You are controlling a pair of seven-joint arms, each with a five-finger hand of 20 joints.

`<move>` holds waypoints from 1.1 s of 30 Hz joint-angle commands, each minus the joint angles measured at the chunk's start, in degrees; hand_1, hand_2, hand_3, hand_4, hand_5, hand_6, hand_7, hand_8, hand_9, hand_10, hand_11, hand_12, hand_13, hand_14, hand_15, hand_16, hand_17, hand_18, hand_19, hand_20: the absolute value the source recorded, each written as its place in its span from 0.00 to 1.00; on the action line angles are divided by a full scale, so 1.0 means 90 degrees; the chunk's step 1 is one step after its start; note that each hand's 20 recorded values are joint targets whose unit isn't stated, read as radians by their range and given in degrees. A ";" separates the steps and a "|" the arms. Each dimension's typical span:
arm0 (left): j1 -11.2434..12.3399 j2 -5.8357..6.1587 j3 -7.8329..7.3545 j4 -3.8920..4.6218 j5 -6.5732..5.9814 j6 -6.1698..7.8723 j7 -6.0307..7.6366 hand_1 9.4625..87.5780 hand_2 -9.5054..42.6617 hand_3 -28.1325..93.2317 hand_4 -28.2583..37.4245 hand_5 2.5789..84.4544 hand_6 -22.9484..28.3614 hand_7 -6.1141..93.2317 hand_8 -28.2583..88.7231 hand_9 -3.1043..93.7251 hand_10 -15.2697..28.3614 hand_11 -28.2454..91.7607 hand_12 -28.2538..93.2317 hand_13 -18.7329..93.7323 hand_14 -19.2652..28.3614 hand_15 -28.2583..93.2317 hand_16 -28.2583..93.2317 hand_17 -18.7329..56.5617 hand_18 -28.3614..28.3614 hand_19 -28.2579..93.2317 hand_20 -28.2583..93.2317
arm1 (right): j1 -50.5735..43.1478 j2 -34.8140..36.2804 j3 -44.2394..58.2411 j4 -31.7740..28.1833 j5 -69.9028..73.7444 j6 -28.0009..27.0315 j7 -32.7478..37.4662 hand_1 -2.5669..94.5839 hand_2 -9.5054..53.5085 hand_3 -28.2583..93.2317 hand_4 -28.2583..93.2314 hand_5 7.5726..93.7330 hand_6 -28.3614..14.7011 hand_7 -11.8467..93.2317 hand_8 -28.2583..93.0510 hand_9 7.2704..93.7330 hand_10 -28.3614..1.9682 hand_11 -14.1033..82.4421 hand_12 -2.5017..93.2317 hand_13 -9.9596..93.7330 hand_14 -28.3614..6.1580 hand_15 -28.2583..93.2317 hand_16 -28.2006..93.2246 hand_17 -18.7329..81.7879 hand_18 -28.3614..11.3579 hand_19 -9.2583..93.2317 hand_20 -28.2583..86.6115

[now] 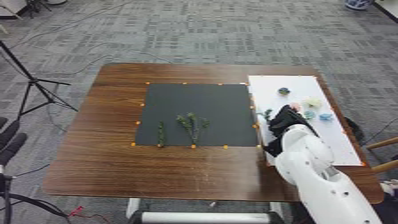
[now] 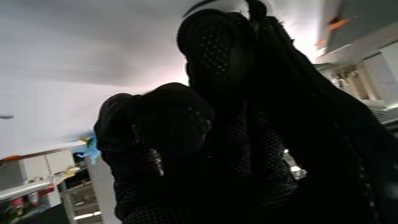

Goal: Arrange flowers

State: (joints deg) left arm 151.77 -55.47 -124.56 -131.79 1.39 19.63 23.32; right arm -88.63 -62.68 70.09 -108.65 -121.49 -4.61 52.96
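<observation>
The loose flower heads lie on the white rectangular mat (image 1: pixel 342 146) at the right of the brown wooden table (image 1: pixel 169 175): a creamy white bloom (image 1: pixel 312 102), a blue bloom (image 1: pixel 326 117) near and right of it, and a small dark-blue bloom (image 1: pixel 283 91) toward the far edge. Thin green leafy sprigs (image 1: pixel 192 129) rest on the near part of the dark square mat (image 1: pixel 195 97), left of the white one. Everything looks very light; the petals are probably soft and easily crushed, the stems slim, somewhat springy and apt to roll or slip. Best to take each by its lower stem with a gentle pinch, clear of petals and leaves, and lift slowly so neighbours don't snag. The black-gloved right hand (image 1: pixel 286 120) is over the white mat's left side, beside a green sprig (image 1: pixel 266 114); it is mostly closed, and seems to have hold of that sprig. The left hand (image 1: pixel 11 142), off the table's left side, looks relaxed and empty.
</observation>
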 commanded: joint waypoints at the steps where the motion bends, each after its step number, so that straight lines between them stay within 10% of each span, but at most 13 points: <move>1: 0.0029 -0.0047 0.0011 -0.0036 0.0034 0.0038 -0.0021 0.16 0.51 0.81 0.00 0.41 0.61 0.14 0.18 0.33 0.66 0.33 0.32 0.35 0.70 0.43 0.20 0.18 0.71 0.43 0.32 | -0.0192 -0.0082 -0.0157 -0.0444 -0.0072 0.0401 -0.0234 0.61 0.00 0.81 0.08 0.88 0.58 0.32 0.44 0.94 0.55 0.39 0.49 0.92 0.65 0.73 0.52 0.63 0.00 1.00 0.56; 8: 0.0064 -0.0001 -0.0001 -0.0027 -0.0003 0.0054 -0.0006 0.16 0.52 0.81 0.00 0.41 0.61 0.14 0.18 0.33 0.66 0.33 0.32 0.35 0.70 0.43 0.20 0.18 0.71 0.43 0.32 | -0.0306 -0.0266 -0.0314 -0.0817 0.0585 0.1633 -0.0407 0.60 0.00 0.82 0.08 0.88 0.57 0.32 0.44 0.94 0.55 0.41 0.49 0.93 0.66 0.73 0.51 0.64 0.00 1.00 0.56; 33: 0.0012 0.0084 0.0014 0.0019 -0.0003 -0.0006 -0.0045 0.16 0.52 0.81 0.00 0.41 0.61 0.14 0.18 0.33 0.66 0.34 0.32 0.35 0.70 0.44 0.20 0.18 0.71 0.43 0.32 | -0.0310 -0.1109 -0.1245 -0.0217 0.0308 0.1470 -0.0126 0.58 0.00 0.81 0.07 0.84 0.56 0.35 0.41 0.90 0.51 0.46 0.48 0.92 0.64 0.74 0.51 0.64 0.00 1.00 0.57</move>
State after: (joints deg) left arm 150.89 -54.06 -124.22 -131.27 1.39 19.71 22.67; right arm -90.28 -71.61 59.38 -111.80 -115.87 9.94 49.93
